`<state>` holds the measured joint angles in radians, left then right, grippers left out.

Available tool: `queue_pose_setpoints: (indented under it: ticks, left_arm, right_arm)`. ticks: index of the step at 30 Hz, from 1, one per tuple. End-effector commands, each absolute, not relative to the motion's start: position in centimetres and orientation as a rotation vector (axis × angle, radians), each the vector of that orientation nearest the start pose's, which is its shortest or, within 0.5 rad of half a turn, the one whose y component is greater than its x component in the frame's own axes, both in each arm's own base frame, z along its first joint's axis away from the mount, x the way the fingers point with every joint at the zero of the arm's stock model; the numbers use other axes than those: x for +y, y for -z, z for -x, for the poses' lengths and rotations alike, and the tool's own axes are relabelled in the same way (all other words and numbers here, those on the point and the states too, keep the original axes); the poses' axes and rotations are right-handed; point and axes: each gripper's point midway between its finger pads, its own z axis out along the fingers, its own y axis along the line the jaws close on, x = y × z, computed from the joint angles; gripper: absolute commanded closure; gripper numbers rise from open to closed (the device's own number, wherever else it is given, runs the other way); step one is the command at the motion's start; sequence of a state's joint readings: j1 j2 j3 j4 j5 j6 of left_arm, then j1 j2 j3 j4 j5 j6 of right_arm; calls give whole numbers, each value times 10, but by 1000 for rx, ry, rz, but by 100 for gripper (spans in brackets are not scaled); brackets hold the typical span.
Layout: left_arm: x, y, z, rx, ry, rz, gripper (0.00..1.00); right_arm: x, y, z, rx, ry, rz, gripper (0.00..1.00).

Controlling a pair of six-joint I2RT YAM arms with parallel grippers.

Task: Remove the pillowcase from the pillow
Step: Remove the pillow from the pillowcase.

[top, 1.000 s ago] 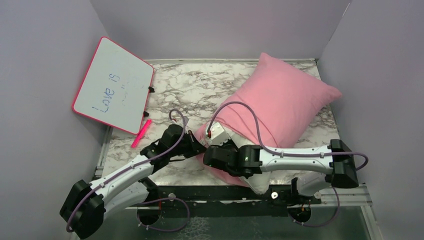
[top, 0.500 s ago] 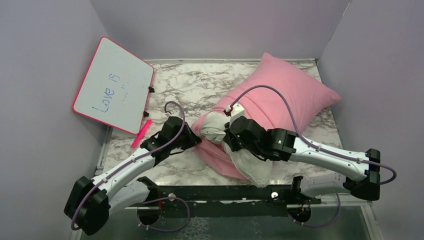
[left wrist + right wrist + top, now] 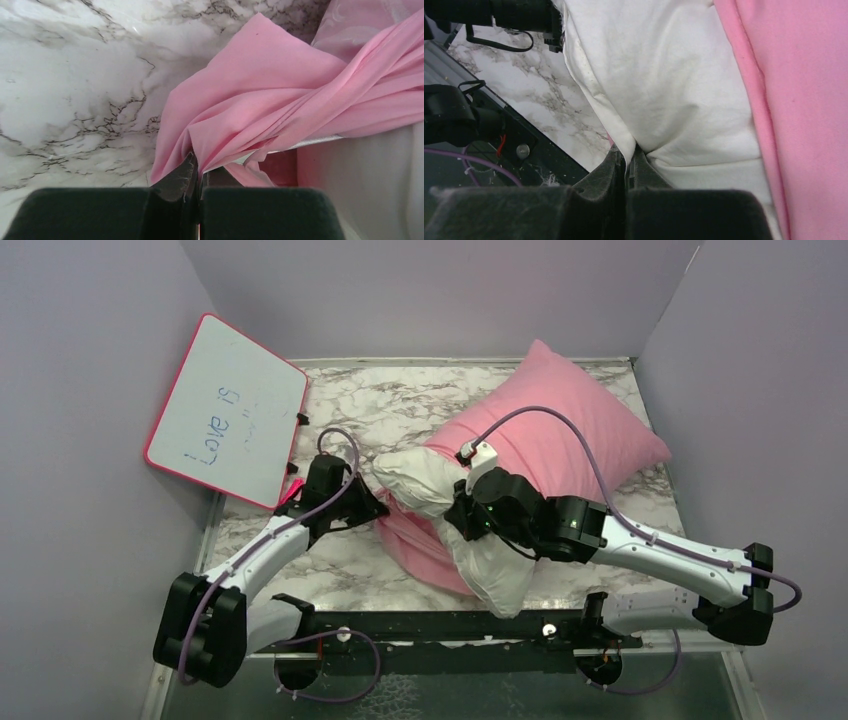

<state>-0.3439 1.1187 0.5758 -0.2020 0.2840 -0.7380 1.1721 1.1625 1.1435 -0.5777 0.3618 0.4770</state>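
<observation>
The pink pillowcase (image 3: 560, 430) covers the far part of the white pillow (image 3: 420, 480), whose near end sticks out bare toward the front of the table. My left gripper (image 3: 372, 505) is shut on the pillowcase's open edge; in the left wrist view the pink pillowcase (image 3: 260, 100) bunches between the left gripper's (image 3: 199, 167) jaws. My right gripper (image 3: 458, 512) is shut on the bare pillow; the right wrist view shows a fold of the white pillow (image 3: 664, 90) pinched in the right gripper (image 3: 628, 155), with the pillowcase (image 3: 804, 100) to the right.
A pink-framed whiteboard (image 3: 228, 410) reading "Love is" leans at the back left. A pink marker (image 3: 294, 468) is mostly hidden behind my left arm. Grey walls close in on three sides. A black rail (image 3: 440, 625) runs along the marble table's (image 3: 400, 410) near edge.
My right gripper has lifted the pillow's white end almost straight up. My left gripper has drawn the pillowcase edge leftward, and more white pillow is bare.
</observation>
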Motion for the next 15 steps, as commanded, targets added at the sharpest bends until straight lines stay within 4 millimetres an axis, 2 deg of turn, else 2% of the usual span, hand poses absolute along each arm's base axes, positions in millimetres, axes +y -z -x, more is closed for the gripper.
queue_pose_setpoints:
  ticks: [1, 4, 7, 8, 10, 12, 13, 15]
  left_arm:
    - [-170, -72, -247, 2454, 890, 299, 100]
    - [-166, -65, -240, 2457, 880, 322, 100]
    - [-164, -84, -241, 2461, 853, 284, 100]
    - [-161, -93, -243, 2454, 829, 276, 94]
    - [-151, -105, -245, 2437, 750, 297, 64]
    - [-146, -117, -245, 2396, 737, 339, 43]
    - [-146, -123, -244, 2374, 751, 362, 35]
    - [-147, -132, -238, 2335, 807, 417, 27]
  right_arm:
    - [312, -285, -167, 2013, -775, 491, 99]
    - [332, -291, -156, 1996, -894, 552, 99]
    - [350, -286, -144, 2020, -938, 692, 99]
    - [352, -286, -144, 2040, -921, 723, 99]
    - [351, -285, -147, 2069, -861, 753, 99]
    - [346, -286, -156, 2077, -802, 705, 97]
    - [345, -287, -160, 2068, -789, 682, 95]
    - [343, -291, -166, 2051, -775, 637, 93]
